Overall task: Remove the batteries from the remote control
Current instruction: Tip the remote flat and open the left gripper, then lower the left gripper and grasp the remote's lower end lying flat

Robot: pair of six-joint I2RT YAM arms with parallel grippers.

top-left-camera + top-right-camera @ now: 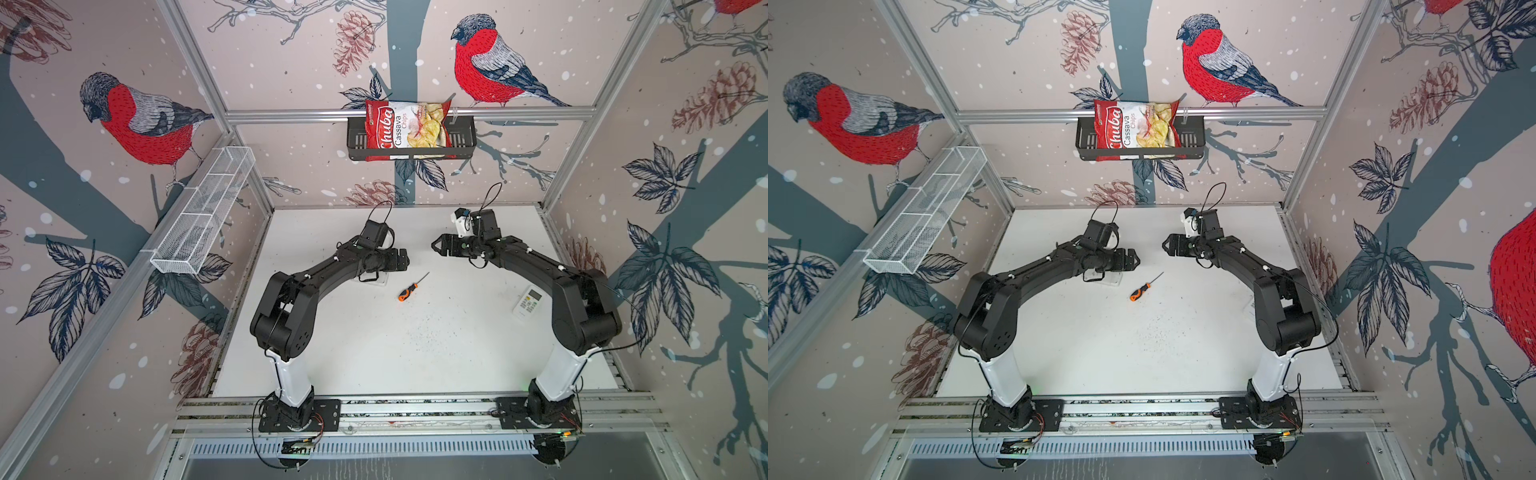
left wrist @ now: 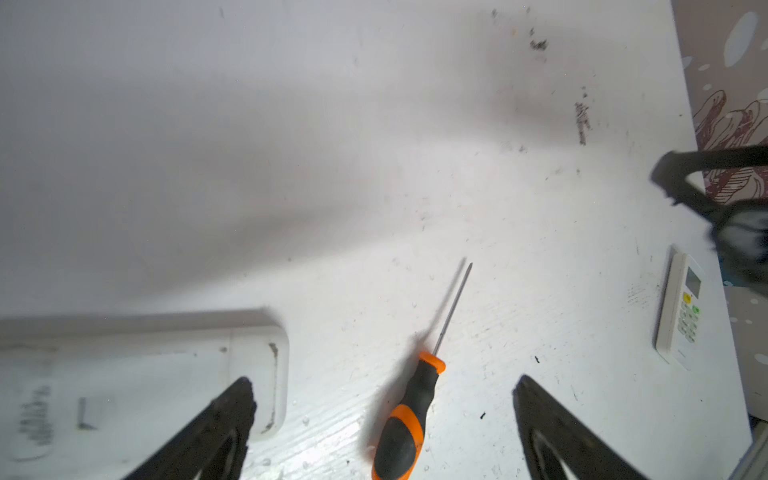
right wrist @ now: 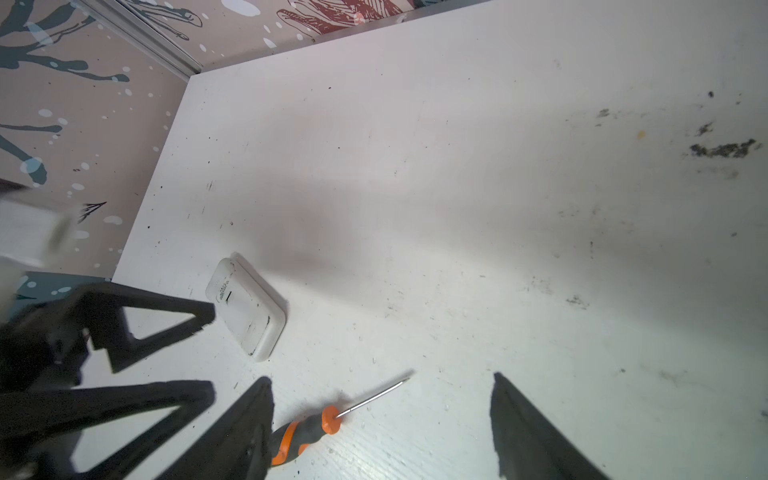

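**A:** Fingers first, quick.

**B:** The left gripper point(image 1: 405, 259) is spread wide and holds nothing. The right gripper point(image 1: 435, 246) is well apart too, and empty. Both hang over the table point(image 1: 374, 353), tips facing each other, beyond the tip end of the screwdriver point(image 1: 409, 291).

**A:** Where's the remote?

**B:** There are two white ones. The face-down remote point(image 3: 245, 307) lies just beside the screwdriver on the left arm's side, under the left gripper, untouched. At least it looks like a remote; only its back shows. The face-up remote point(image 1: 528, 301) is well apart from the screwdriver on the right arm's side, tucked partly under that arm. Which one the task means can't be told.

**A:** And the batteries?

**B:** None in any view, neither on the table nor in the fingers. Probably they're inside.

**A:** Is the cover off?

**B:** It looks shut on the face-down remote, with a seam showing and no open bay. The other's back is hidden.

**A:** So, progress?

**B:** Nothing done, by the look of it. All of it is left: grab a remote, open the cover, pull the batteries.
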